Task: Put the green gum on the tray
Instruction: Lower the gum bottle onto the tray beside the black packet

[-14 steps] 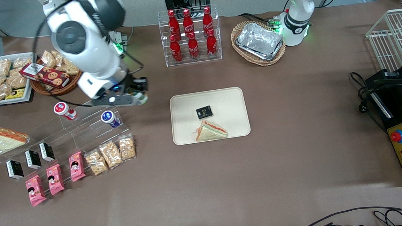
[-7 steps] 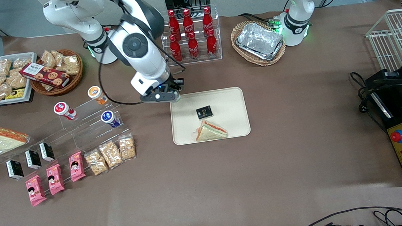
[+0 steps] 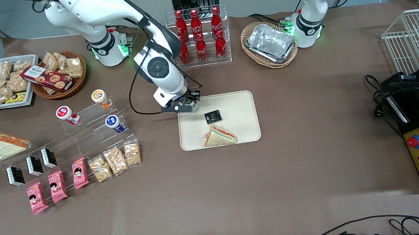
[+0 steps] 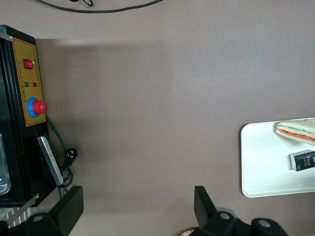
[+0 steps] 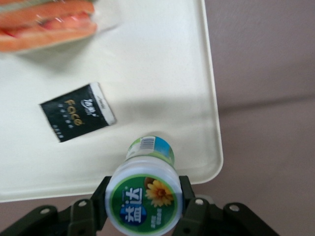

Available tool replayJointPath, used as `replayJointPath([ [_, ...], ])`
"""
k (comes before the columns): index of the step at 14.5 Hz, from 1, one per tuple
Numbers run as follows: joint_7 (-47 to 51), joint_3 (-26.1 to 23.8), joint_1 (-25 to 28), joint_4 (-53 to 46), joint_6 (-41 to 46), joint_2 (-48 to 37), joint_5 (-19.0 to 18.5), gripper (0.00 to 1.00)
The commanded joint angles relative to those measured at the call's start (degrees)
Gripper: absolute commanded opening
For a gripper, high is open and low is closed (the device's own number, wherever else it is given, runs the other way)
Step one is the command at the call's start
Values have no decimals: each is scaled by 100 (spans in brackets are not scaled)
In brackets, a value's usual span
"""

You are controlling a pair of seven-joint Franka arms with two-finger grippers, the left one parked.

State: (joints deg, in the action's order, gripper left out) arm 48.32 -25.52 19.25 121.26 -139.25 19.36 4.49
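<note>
Your right arm's gripper [image 3: 191,105] hangs over the corner of the tray [image 3: 243,104] that lies toward the working arm's end of the surface [image 3: 306,155] and farthest from the front camera, its fingers closed against the sides of the green gum [image 5: 145,196]. In the wrist view you see the bottle's green lid with its flower mark facing the camera, the white body pointing down at the tray [image 5: 147,73]; whether its base touches the tray cannot be told. On the tray, a small black packet [image 3: 212,116] lies just beside the gripper, and a wrapped sandwich [image 3: 219,135] sits nearer to the front camera than the packet. Toward the working arm's end of the surface, a clear stepped stand [image 3: 86,128] carries an orange-lidded bottle [image 3: 100,97], a red-lidded bottle [image 3: 65,114] and a blue-lidded bottle [image 3: 113,122]. A clear rack of red cola bottles [image 3: 198,38] stands farther from the front camera than the tray.
</note>
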Motion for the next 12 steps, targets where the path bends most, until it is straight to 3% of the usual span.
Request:
replayJointPath([
  [1, 178, 38, 96, -23, -287, 375, -151, 0],
  [8, 309, 73, 79, -5, -287, 507, -467, 0],
  [11, 800, 65, 88, -14, -287, 551, -1036, 1],
  [12, 950, 65, 79, -14, -287, 603, -1151, 37],
])
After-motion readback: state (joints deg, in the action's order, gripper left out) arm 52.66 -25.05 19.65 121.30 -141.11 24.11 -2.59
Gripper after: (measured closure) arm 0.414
